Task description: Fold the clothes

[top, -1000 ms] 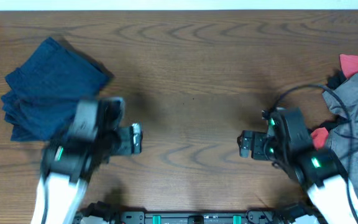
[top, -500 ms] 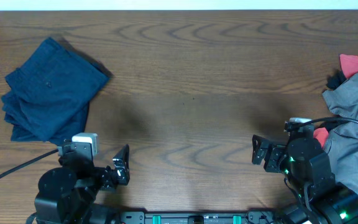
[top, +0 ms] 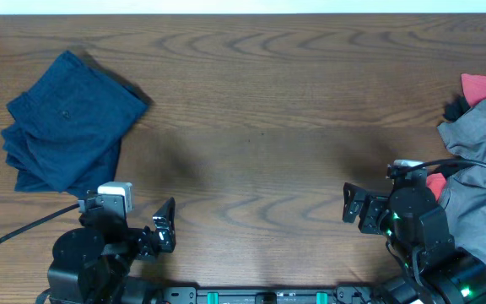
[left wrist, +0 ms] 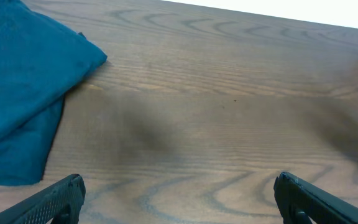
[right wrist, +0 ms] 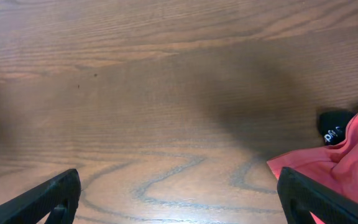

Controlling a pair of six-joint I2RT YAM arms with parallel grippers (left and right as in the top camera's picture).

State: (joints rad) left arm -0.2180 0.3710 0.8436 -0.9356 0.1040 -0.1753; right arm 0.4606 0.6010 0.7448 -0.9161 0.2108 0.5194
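Observation:
Folded dark navy-blue shorts (top: 67, 122) lie at the table's far left; their edge shows in the left wrist view (left wrist: 23, 93). A heap of grey (top: 483, 160) and coral-red (top: 481, 86) garments lies at the right edge; red fabric shows in the right wrist view (right wrist: 347, 162). My left gripper (top: 165, 226) is open and empty near the front edge, well below the shorts; its fingers show wide apart in the left wrist view (left wrist: 178, 196). My right gripper (top: 353, 207) is open and empty, just left of the heap, with fingers wide apart in its wrist view (right wrist: 179, 196).
The wooden table (top: 260, 110) spans the view. A black cable (top: 24, 228) runs from the left arm to the left edge. A small black item with white print (right wrist: 334, 127) lies by the red fabric.
The left arm pulled back toward the front edge and the right arm moved up and to the right a second ago, and both have stayed still in the last half second. The shorts and the heap have not moved.

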